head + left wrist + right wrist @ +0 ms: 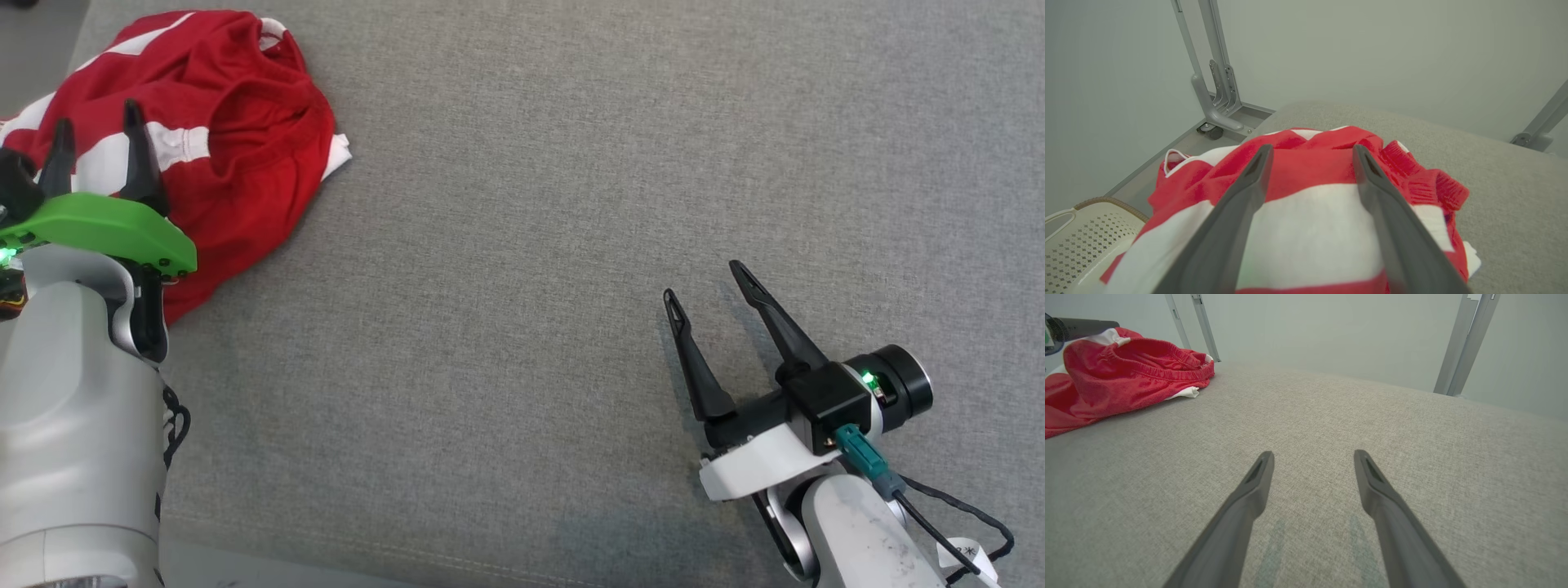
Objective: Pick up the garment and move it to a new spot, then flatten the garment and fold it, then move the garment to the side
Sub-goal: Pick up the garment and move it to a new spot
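A crumpled red garment with white stripes (220, 139) lies bunched at the far left corner of the grey padded table (571, 204). My left gripper (96, 131) hovers over its near left part, open, its two dark fingers spread above a white stripe (1310, 220) with no cloth between them. The garment (1126, 379) also shows at the upper left of the right wrist view, its ribbed red hem facing me. My right gripper (706, 282) stands open at the lower right, low over bare fabric, far from the garment.
A white perforated basket (1073, 241) sits below the table's left edge. Grey metal frame posts (1212, 65) and a caster stand beyond the far edge, and another post (1466, 339) rises at the back right. Pale walls surround the table.
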{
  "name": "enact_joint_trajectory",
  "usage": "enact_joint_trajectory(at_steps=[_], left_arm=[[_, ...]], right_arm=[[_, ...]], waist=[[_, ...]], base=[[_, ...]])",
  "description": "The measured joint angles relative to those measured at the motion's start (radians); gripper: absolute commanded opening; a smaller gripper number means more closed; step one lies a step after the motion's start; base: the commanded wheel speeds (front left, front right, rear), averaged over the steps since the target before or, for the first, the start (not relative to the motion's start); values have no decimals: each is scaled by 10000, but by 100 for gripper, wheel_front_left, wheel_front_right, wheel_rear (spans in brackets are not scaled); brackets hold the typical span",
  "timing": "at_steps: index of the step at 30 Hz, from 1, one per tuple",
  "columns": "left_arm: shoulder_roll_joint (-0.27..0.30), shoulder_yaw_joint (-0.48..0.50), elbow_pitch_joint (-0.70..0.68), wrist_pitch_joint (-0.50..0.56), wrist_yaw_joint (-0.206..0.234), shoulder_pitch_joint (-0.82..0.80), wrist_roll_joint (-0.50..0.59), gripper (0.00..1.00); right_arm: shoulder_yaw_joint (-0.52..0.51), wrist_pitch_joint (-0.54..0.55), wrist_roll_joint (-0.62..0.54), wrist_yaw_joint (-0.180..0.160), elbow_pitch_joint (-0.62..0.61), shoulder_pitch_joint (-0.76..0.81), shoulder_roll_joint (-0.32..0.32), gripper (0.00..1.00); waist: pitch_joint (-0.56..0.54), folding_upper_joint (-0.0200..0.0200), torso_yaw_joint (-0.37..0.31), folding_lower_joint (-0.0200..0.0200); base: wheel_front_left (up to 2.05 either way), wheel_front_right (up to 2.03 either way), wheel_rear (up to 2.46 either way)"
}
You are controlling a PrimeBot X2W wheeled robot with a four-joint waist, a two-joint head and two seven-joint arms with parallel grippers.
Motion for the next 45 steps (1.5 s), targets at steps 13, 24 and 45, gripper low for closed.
enact_joint_trajectory(at_steps=[13, 24, 45], left_arm=[[205, -449, 3641, 2038, 219, -1772, -46, 100], [176, -382, 3893, 805, 313, -1460, -280, 0], [543, -991, 1799, -44, 48, -1074, -19, 0]], right_arm=[[334, 2, -2, 0, 79, -550, 4, 100], [462, 2, 284, 0, 297, -586, 2, 100], [408, 2, 1546, 0, 307, 1256, -2, 100]], waist=[[582, 0, -130, -1], [84, 0, -131, -1], [-3112, 0, -333, -2]], base=[[0, 0, 0], [0, 0, 0], [0, 0, 0]])
